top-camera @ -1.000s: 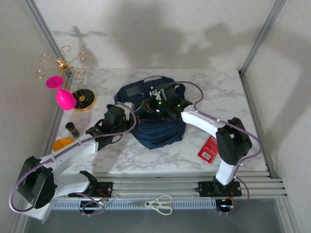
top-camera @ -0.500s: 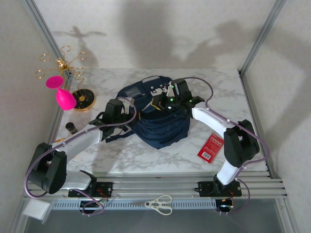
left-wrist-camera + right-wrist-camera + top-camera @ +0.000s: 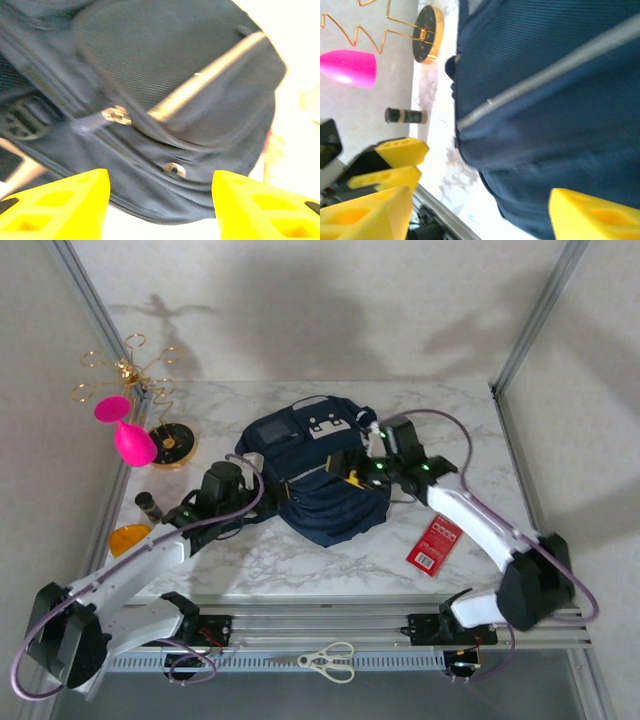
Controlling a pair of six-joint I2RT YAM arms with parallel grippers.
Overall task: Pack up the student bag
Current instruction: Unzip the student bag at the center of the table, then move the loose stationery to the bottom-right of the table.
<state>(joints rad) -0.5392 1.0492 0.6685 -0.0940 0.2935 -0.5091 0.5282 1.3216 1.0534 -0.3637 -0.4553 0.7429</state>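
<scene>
2 empty, spread hands, left hand [image 3: 160, 197] and right hand [image 3: 481, 210], flank the student bag [image 3: 322, 502] toward the counter's [image 3: 300, 562] far edge; a square pinch on the zip pull [image 3: 116, 115] looks wisest.

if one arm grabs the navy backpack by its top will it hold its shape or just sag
Probably sags: the large navy-blue fabric backpack lies slumped and creased on the marble table, so the cloth looks soft. Its ribbed weave should give decent grip rather than slip. Pushed, it would likely bunch up or drag, not roll.
</scene>
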